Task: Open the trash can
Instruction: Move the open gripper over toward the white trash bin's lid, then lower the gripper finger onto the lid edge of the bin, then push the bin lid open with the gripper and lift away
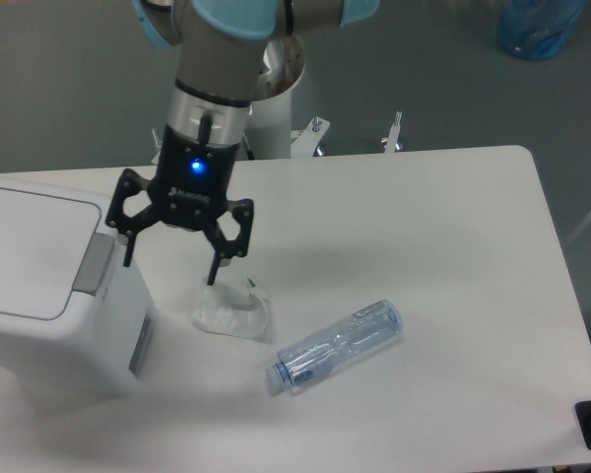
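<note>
While the large white boxy plastic trash can [49, 286] sat at the left edge of the white surface [443, 246] with its flat lid down, I judged the task barely begun: nothing about the bin had been opened. My black two-finger hand [171, 263] hung in the air with its fingers spread wide and nothing between them, just to the right of the bin's upper corner and above a crumpled white tissue [231, 310]. The grey rectangular push tab [94, 264] on the lid's near-right edge sat close beside the hand's nearer fingertip, though I could not tell whether they touched. What remained, as I read it, was to bring a fingertip onto that tab and press. With the lid shut, I could not see what the bin held. A clear plastic bottle [337, 347] lay on its side further right, and looked empty.
</note>
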